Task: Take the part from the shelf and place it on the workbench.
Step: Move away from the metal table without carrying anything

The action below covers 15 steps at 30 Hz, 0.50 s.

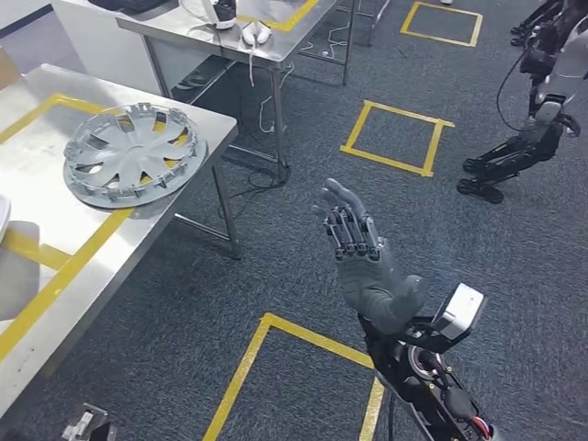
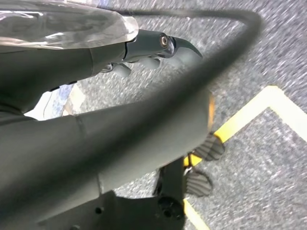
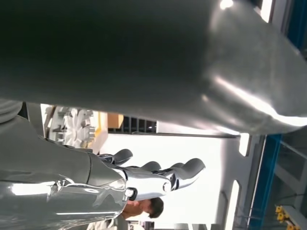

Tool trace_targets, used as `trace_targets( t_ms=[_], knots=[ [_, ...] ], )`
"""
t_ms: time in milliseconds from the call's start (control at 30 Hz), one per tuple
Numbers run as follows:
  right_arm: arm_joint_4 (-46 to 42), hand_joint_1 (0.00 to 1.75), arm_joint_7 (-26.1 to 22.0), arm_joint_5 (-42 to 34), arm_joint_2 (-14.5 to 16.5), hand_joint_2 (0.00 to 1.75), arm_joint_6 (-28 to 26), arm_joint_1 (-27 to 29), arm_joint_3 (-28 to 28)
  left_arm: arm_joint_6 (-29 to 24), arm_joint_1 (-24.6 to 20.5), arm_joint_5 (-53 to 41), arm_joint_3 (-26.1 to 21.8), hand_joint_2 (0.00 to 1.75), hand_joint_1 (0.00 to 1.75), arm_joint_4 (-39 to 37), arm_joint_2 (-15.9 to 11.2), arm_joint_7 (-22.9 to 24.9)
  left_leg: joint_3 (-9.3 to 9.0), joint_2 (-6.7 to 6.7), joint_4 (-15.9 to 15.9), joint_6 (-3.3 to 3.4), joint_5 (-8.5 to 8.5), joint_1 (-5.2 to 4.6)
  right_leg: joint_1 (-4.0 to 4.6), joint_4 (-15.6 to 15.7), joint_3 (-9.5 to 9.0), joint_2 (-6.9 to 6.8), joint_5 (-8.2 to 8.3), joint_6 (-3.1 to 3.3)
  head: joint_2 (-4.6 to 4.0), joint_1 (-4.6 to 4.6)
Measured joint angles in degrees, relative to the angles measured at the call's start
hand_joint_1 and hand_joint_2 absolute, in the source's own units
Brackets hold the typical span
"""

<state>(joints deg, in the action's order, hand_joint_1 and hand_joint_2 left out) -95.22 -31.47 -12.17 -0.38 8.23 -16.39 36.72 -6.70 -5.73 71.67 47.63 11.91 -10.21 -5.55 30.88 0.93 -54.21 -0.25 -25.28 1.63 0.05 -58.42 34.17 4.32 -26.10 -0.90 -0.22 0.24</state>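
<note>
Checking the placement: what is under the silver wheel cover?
The wheel cover lies flat on the steel workbench, across a yellow tape line. Whatever lies directly beneath its centre is hidden.
</note>
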Motion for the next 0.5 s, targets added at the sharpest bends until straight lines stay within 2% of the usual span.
trace_targets(
  t_ms=[67,100,133,167,200,267,333,367,433,467,500],
  knots=[
    [-0.13,0.0,0.04,0.0,-0.06,0.0,-0.13,0.14,-0.13,0.01,0.13,-0.1,-0.01,0.0,0.0,0.0,-0.08,0.0,0.0,-1.41,0.06,0.41,-0.05,-0.15,-0.16,-7.61,3.23,-2.92,-3.93,-0.48,0.0,0.79],
    [-0.16,0.0,0.05,0.0,-0.13,0.0,-0.22,0.29,-0.15,0.01,0.22,-0.13,-0.01,0.0,0.0,0.0,-0.09,0.0,0.0,-2.18,0.04,0.46,-0.09,-0.19,-0.33,-11.44,4.88,-3.46,-5.44,-0.67,0.0,1.01],
    [-0.19,0.0,0.08,0.0,-0.21,0.0,-0.32,0.45,-0.16,0.01,0.27,-0.13,-0.01,0.0,0.0,0.0,-0.09,0.0,-0.02,-2.92,0.03,0.46,-0.13,-0.21,-0.48,-13.59,5.75,-3.72,-5.96,-0.8,0.0,1.15],
    [-0.2,0.0,0.09,0.0,-0.3,0.0,-0.4,0.59,-0.17,0.02,0.29,-0.14,-0.01,0.0,0.0,0.0,-0.09,0.0,-0.07,-3.68,0.02,0.42,-0.18,-0.22,-0.59,-13.82,5.69,-3.95,-5.52,-0.87,0.0,1.35],
    [-0.23,0.0,0.11,0.01,-0.35,0.0,-0.44,0.66,-0.19,0.02,0.26,-0.15,-0.01,0.0,0.0,0.0,-0.08,0.0,-0.18,-4.31,0.01,0.34,-0.26,-0.21,-0.64,-11.53,4.41,-4.24,-4.06,-0.84,0.0,1.61],
    [-0.34,0.0,0.14,0.02,-0.39,0.0,-0.45,0.65,-0.23,0.03,0.19,-0.21,0.0,0.0,0.0,0.0,-0.03,0.0,-0.58,-5.53,0.0,-0.04,-0.5,-0.31,-0.36,-2.91,-0.19,-6.33,-0.55,-0.54,0.0,2.24],
    [-0.49,0.0,0.15,0.02,-0.41,0.0,-0.45,0.62,-0.27,0.02,0.14,-0.27,0.01,0.0,0.0,0.0,0.0,0.0,-0.87,-6.66,-0.09,-0.55,-0.72,-0.59,0.21,2.73,-3.13,-8.19,0.78,0.11,0.0,2.62],
    [-0.52,0.0,0.18,0.02,-0.43,0.0,-0.46,0.65,-0.31,0.02,0.11,-0.27,0.01,0.0,0.0,0.0,0.0,0.01,-0.93,-7.27,-0.06,-0.83,-0.72,-0.76,0.47,3.22,-3.31,-8.27,0.59,0.44,0.0,2.59],
    [-0.64,0.0,0.26,0.02,-0.47,0.0,-0.53,0.74,-0.4,0.01,-0.06,-0.3,0.02,0.0,0.0,0.0,-0.02,0.02,-1.11,-8.07,-0.02,-1.43,-0.81,-0.73,0.37,3.44,-3.26,-6.91,0.94,1.17,0.0,2.43],
    [-0.73,0.0,0.31,0.02,-0.49,0.0,-0.58,0.73,-0.46,0.01,-0.15,-0.34,0.02,0.0,0.0,0.0,-0.04,0.02,-0.99,-7.17,-0.58,-1.71,-1.34,-0.63,0.22,3.63,-3.28,-6.26,1.17,1.52,0.0,2.32],
    [-0.84,0.0,0.35,0.02,-0.49,0.0,-0.65,0.69,-0.52,0.0,-0.23,-0.42,0.02,0.0,0.0,0.0,-0.05,0.02,-0.32,-5.68,-2.29,-1.91,-2.54,-0.49,0.07,3.86,-3.32,-5.66,1.4,1.87,0.0,2.15]
  ],
)
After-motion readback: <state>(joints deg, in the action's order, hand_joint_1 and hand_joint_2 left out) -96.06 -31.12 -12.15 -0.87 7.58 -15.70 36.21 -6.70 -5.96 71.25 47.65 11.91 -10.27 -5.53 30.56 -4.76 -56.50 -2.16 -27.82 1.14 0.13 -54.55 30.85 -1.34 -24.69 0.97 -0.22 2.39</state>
